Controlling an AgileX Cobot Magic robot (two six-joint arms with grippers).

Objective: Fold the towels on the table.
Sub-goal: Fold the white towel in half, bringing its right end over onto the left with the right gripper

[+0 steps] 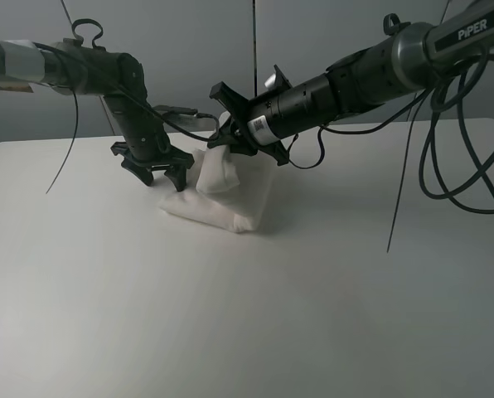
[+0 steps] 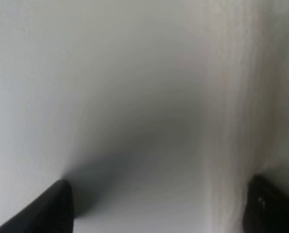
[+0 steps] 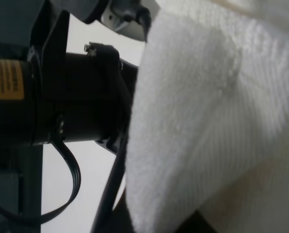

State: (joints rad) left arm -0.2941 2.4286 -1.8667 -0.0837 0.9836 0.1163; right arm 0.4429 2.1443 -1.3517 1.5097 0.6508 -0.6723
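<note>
The white towel lies bunched at the back middle of the table. One flap of it is pulled up, and my right gripper is shut on that flap's top. Terry cloth from the towel fills most of the right wrist view and hides the right fingers there. My left gripper points down just left of the towel, open and empty, with its tips close to the tabletop. In the left wrist view, the open left gripper spans bare table, and the towel's edge runs beside one fingertip.
A grey panelled wall stands behind the table. Black cables hang from the right arm over the table's back right. The left arm's black body shows close by in the right wrist view. Bare tabletop stretches toward the front.
</note>
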